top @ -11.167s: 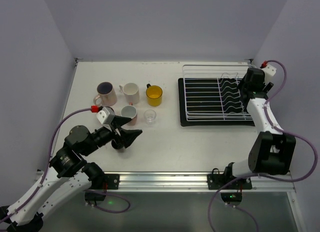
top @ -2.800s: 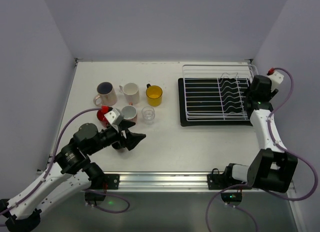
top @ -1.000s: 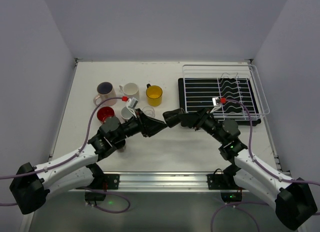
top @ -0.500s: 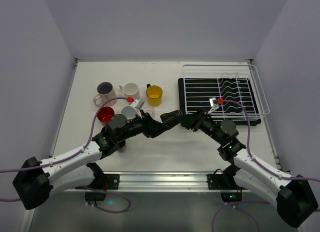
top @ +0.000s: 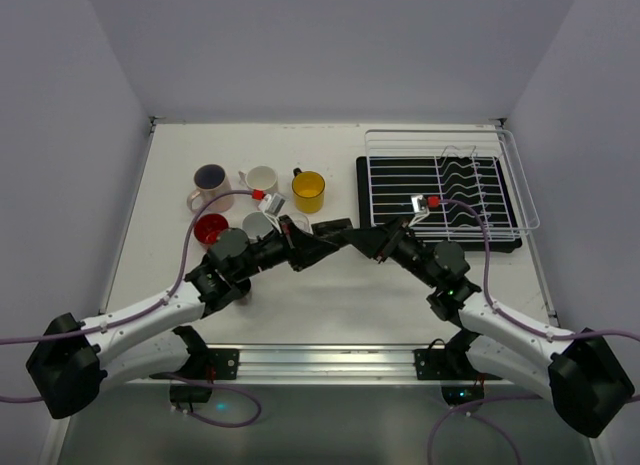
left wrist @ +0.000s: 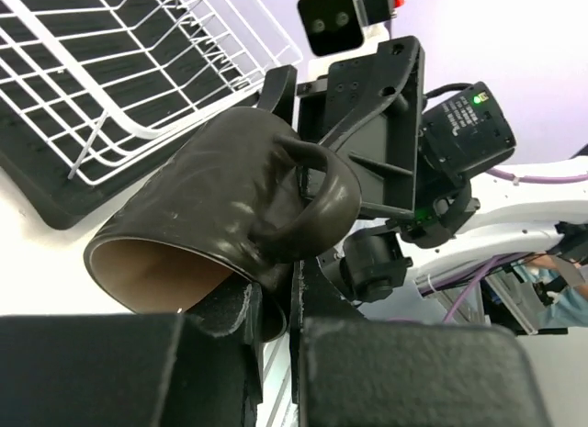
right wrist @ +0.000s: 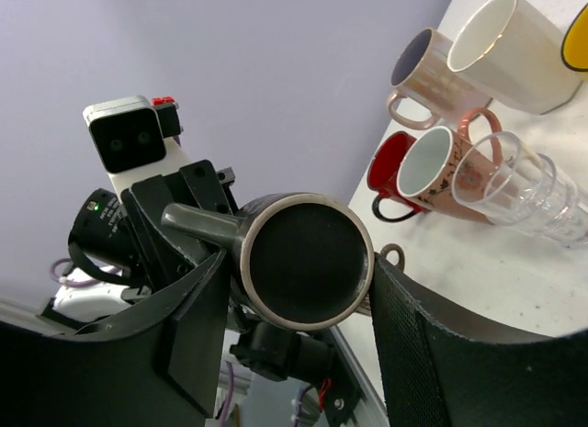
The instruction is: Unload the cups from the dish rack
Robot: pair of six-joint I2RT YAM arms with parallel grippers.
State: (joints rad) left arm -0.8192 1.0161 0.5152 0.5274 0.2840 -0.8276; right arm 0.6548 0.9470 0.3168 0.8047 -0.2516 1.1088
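Observation:
A dark brown mug [top: 335,228] hangs on its side in mid-air between both grippers, left of the white wire dish rack [top: 440,185], which holds no cups. My left gripper [left wrist: 276,298] is shut on the mug's rim [left wrist: 211,197], beside the handle. My right gripper [right wrist: 303,289] has its fingers either side of the mug's base [right wrist: 308,262]; whether they still press on it does not show. On the table stand the red cup [top: 210,228], the pinkish-brown cup [top: 258,225], the cream mug [top: 210,180], the white cup [top: 262,180] and the yellow cup [top: 308,190].
The rack sits on a black tray [top: 365,240] at the back right. A clear glass [right wrist: 533,193] stands just behind the left gripper [top: 318,235], close to the cup cluster. Both arms reach in from the near edge and meet at mid-table.
The two grippers have closed in on each other over mid-table. My left gripper, open a moment ago, has shut on the mug's rim. The right fingers have loosened slightly.

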